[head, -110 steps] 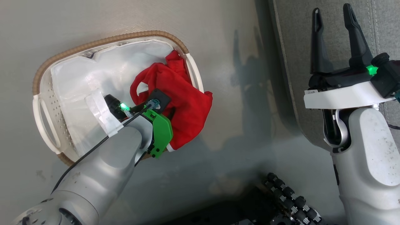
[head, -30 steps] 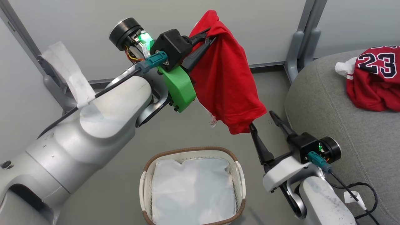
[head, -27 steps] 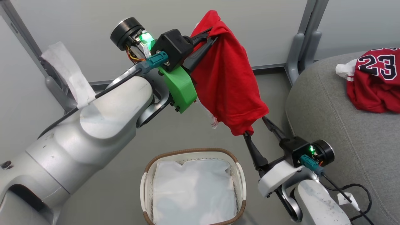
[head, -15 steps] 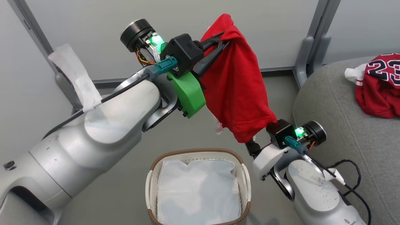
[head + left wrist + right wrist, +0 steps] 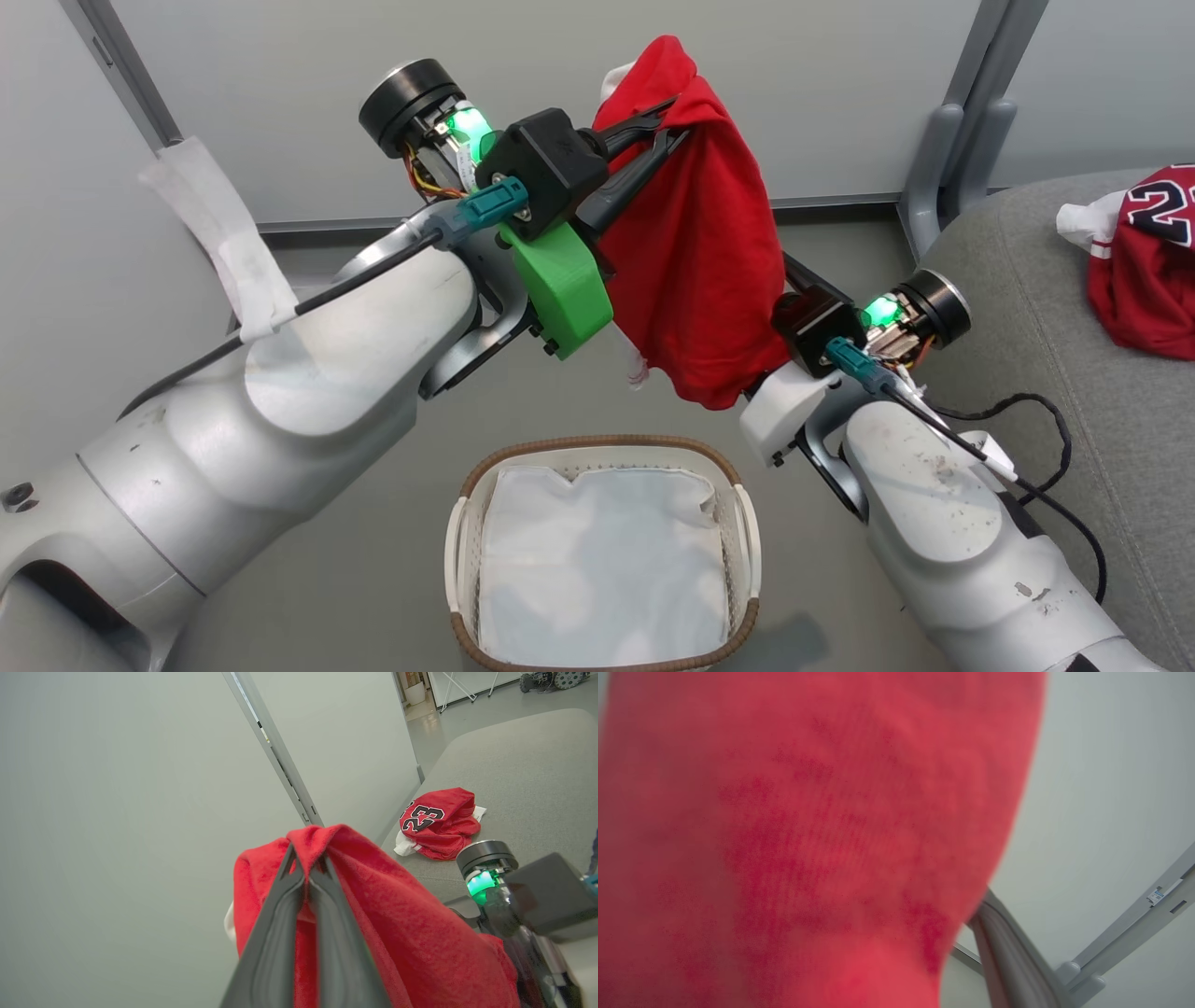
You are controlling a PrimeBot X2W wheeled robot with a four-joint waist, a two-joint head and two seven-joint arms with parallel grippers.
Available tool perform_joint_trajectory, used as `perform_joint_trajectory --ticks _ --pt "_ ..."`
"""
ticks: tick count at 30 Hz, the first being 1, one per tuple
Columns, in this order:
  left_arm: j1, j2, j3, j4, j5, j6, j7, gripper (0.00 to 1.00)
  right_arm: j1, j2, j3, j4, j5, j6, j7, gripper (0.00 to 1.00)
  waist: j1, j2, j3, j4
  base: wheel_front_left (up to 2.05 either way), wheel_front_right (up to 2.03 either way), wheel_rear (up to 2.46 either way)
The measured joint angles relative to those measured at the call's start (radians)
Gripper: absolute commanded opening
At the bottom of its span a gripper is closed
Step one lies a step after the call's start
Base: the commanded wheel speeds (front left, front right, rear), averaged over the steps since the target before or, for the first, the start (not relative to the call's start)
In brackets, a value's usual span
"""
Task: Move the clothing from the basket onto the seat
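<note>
Right fingers [image 5: 1004, 952] have risen, spread wide, into the red garment [image 5: 700, 261] pinched tight by the left fingers [image 5: 280, 914]. Basket [image 5: 597, 443] stands on grey floor [image 5: 373, 579] at six o'clock, jersey [image 5: 1144, 271] on the seat [image 5: 1027, 261] at three.

Basket [image 5: 456, 551] on floor [image 5: 373, 579]; jersey [image 5: 1144, 289] on seat [image 5: 1148, 448]

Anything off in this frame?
Yes. The red garment, pinched by the left gripper with jaws shut, hangs draped over the right gripper, whose jaws stand open, so red cloth sits right against that wrist camera. Also, a white tape strip sticks loosely off the left forearm.
</note>
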Motion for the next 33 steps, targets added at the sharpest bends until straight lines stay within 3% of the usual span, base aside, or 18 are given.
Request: perform_joint_trajectory --ticks 2,3,4,5,22,25,26,27,33 --pt "0.0 0.0 0.0 0.0 -0.004 0.0 0.0 0.0 -0.018 0.002 0.029 0.023 0.012 0.0 0.0 1.0 0.0 0.0 0.001 0.001 0.0 0.0 0.0" --pt "0.001 0.0 0.0 0.002 -0.005 0.0 0.0 0.0 -0.026 0.002 0.044 0.038 0.019 0.0 0.0 0.47 0.0 0.0 0.001 0.002 0.0 0.0 0.0" --pt "0.001 0.0 0.001 0.003 -0.007 0.001 0.0 0.0 -0.031 0.001 0.053 0.046 0.025 0.0 0.0 0.28 0.0 0.0 0.002 0.002 0.0 0.0 0.0" --pt "0.002 0.0 0.002 0.007 -0.011 0.002 0.0 0.0 -0.038 0.001 0.065 0.055 0.039 0.0 0.0 0.0 0.0 0.0 0.003 0.003 0.0 0.0 0.0" --pt "0.087 0.079 0.021 0.108 -0.065 0.008 -0.024 0.0 -0.055 -0.026 0.037 -0.02 0.084 0.0 0.0 0.0 0.0 0.0 0.04 -0.03 0.0 0.0 0.0" --pt "0.116 0.084 0.024 0.122 -0.072 0.01 -0.036 0.46 -0.055 -0.027 0.016 -0.049 0.084 0.0 0.0 0.0 0.0 0.0 0.045 -0.037 0.0 0.0 0.0" --pt "0.127 0.086 0.025 0.127 -0.076 0.012 -0.039 0.96 -0.055 -0.028 0.008 -0.057 0.084 0.0 0.0 0.0 0.0 0.0 0.047 -0.039 0.0 0.0 0.0" --pt "0.139 0.086 0.025 0.131 -0.078 0.013 -0.042 1.0 -0.055 -0.03 0.0 -0.064 0.083 0.0 0.0 0.0 0.0 0.0 0.048 -0.042 0.0 0.0 0.0" --pt "0.212 0.068 0.032 0.142 -0.091 0.019 -0.058 1.0 -0.053 -0.039 -0.054 -0.1 0.076 0.0 0.0 0.0 0.0 0.0 0.058 -0.054 0.0 0.0 0.0"
